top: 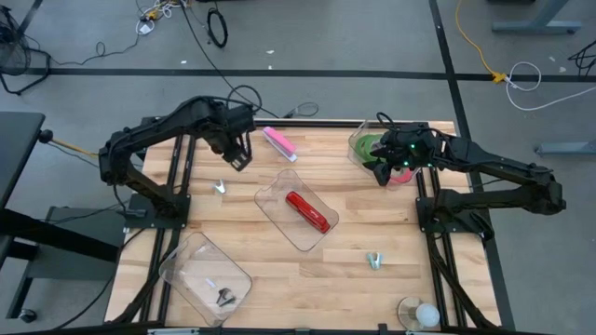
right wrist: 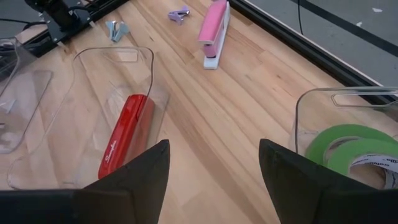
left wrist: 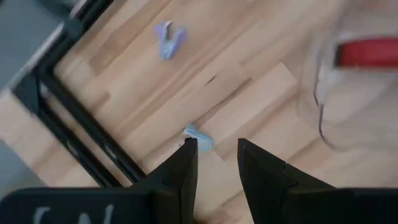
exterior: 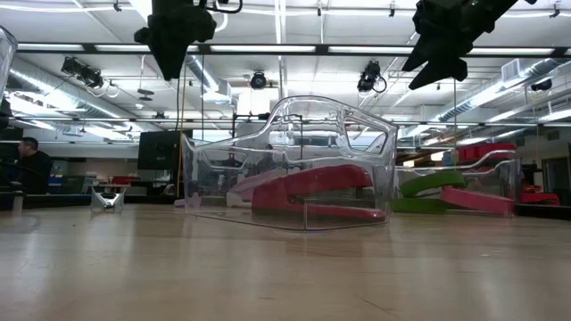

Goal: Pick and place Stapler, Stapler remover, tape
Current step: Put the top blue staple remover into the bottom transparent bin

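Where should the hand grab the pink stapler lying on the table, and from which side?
Grip the pink stapler across its narrow middle, coming straight down from above. It lies flat on the bare wood, long and slim, outside the bins, so its two long sides are free for the fingers. The left hand hangs nearest it, mostly closed; it would probably need to turn so the fingers straddle the stapler's width.

In the right wrist view the green tape (right wrist: 348,140) is cut off by the picture's edge, and its bin (right wrist: 311,106) is only partly shown. The red stapler (left wrist: 367,53) is blurred and cropped in the left wrist view. The small object (top: 223,297) in the near bin cannot be identified.
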